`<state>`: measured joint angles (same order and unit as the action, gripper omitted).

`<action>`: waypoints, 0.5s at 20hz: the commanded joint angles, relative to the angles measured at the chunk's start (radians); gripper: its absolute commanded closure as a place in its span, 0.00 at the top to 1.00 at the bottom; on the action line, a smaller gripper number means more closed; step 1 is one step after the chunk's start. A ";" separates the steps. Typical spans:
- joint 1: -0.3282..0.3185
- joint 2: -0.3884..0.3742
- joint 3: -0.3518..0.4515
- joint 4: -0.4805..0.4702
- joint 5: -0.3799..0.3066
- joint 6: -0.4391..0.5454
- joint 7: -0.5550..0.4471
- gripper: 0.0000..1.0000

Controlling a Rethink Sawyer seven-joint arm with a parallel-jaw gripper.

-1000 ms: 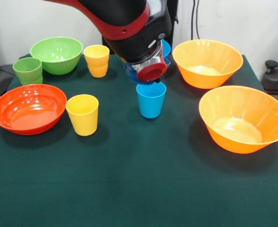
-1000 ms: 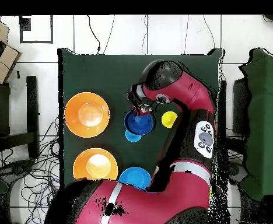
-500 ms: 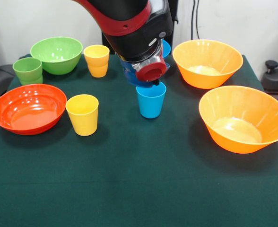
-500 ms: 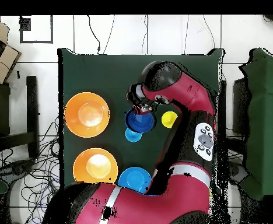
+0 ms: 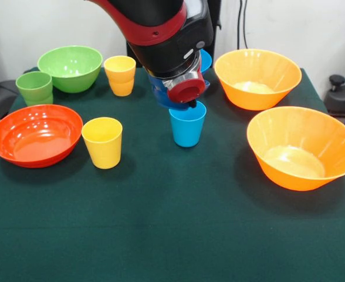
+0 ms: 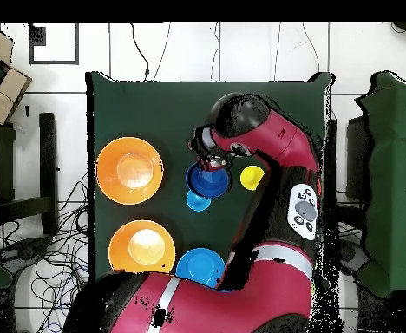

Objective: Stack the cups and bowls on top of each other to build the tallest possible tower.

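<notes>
My gripper [image 5: 189,104] is shut on the rim of the small dark blue bowl [image 5: 159,94] and holds it off the table, just behind and above the light blue cup [image 5: 187,124]. In the overhead view the gripper [image 6: 212,164] holds the dark blue bowl [image 6: 207,181], which overlaps the light blue cup [image 6: 197,202]. Two yellow cups [image 5: 102,142] [image 5: 119,74], a green cup [image 5: 34,87], a green bowl [image 5: 70,67], a red-orange bowl [image 5: 35,134] and two large orange bowls [image 5: 257,77] [image 5: 302,147] stand apart. The medium light blue bowl [image 5: 206,59] is mostly hidden behind the arm. No tower stands.
The table [image 5: 172,229] has a dark green cloth. The arm [image 6: 267,147] covers the right part of the table in the overhead view, where one yellow cup [image 6: 252,177] and the light blue bowl [image 6: 199,264] still show.
The arm and the dark blue bowl have shifted slightly, a little down in the front view. Everything else has stayed in place.
</notes>
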<state>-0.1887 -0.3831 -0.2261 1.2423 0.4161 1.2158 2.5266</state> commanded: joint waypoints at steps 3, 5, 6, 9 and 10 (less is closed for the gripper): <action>0.020 0.006 0.067 0.074 0.015 -0.096 0.131 0.00; 0.021 0.007 0.066 0.068 0.014 -0.092 0.133 0.00; 0.022 0.008 0.066 0.065 0.015 -0.090 0.136 0.00; 0.028 0.005 0.068 0.072 0.018 -0.096 0.139 0.00; 0.029 0.005 0.067 0.072 0.018 -0.096 0.140 0.00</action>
<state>-0.1831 -0.3831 -0.2261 1.2537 0.4166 1.2158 2.5266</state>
